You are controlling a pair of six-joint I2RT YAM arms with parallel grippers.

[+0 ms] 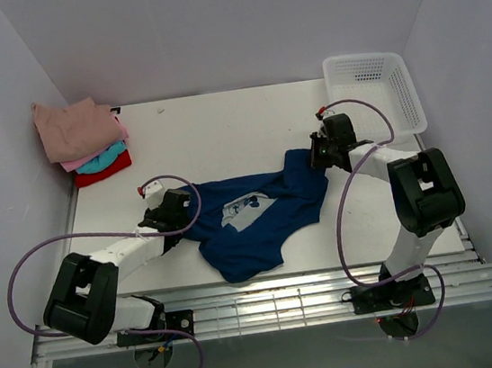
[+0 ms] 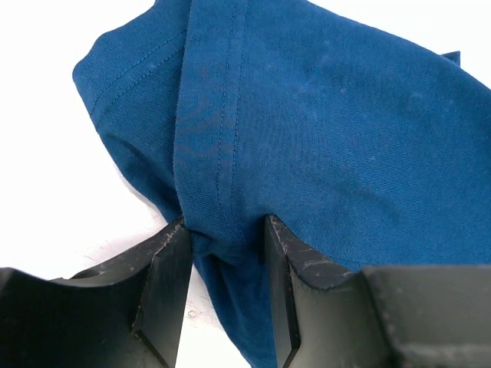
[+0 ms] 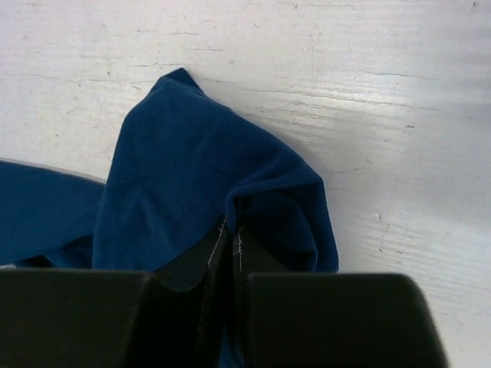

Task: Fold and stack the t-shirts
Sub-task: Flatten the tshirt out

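Observation:
The navy blue tee [image 1: 254, 233] lies crumpled at mid-table, its pale chest print [image 1: 248, 209] facing up. My left gripper [image 1: 175, 210] sits at the tee's left edge. In the left wrist view a hemmed fold of the tee [image 2: 330, 130] fills the gap of the left gripper [image 2: 226, 224] and touches both fingers. My right gripper [image 1: 319, 152] is at the tee's far right corner. The right wrist view shows the right gripper [image 3: 230, 228] pinched tight on a raised peak of the tee [image 3: 176, 169]. Folded dusty-pink, pink, teal and red tees [image 1: 86, 137] are stacked at the back left.
A white mesh basket [image 1: 377, 90] stands at the back right corner, just behind the right arm. The white table [image 1: 221, 133] is walled on three sides. Purple cables loop off both arms. A slatted rail runs along the near edge.

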